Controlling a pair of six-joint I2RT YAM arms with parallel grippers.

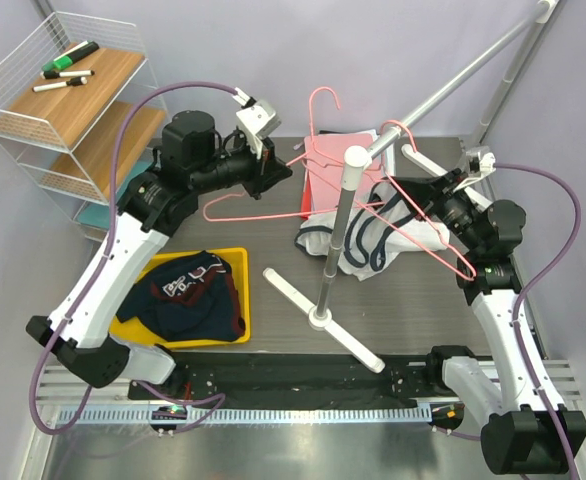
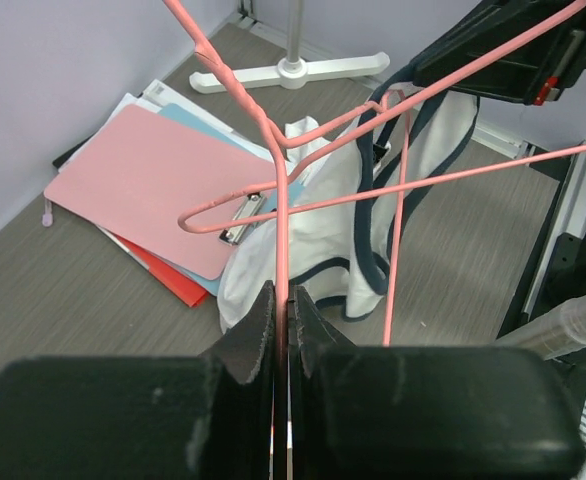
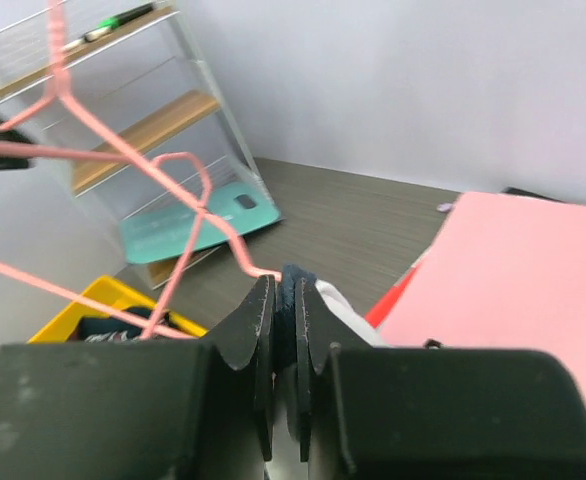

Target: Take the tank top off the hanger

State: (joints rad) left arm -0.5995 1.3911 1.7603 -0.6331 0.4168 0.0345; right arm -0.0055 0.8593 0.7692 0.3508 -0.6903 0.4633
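Note:
The pink wire hanger (image 1: 210,211) hangs in the air across the middle of the table, behind the rack's near post. My left gripper (image 1: 279,167) is shut on its wire. In the left wrist view the jaws (image 2: 282,290) pinch the thin pink wire of the hanger (image 2: 283,220). The tank top (image 1: 368,250), white with navy trim, droops from the hanger's right half onto the table. My right gripper (image 1: 422,196) is shut on its navy strap. In the right wrist view the strap sits squeezed between the jaws (image 3: 288,280), with white cloth of the tank top (image 3: 339,301) beside them and the hanger (image 3: 123,140) running off to the left.
A metal garment stand (image 1: 337,230) with a slanting rail (image 1: 453,85) rises mid-table between the arms. Pink, blue and red folders (image 2: 143,180) lie behind the tank top. A yellow tray (image 1: 235,258) holds dark clothing at the front left. A wire shelf (image 1: 63,100) with markers stands at the far left.

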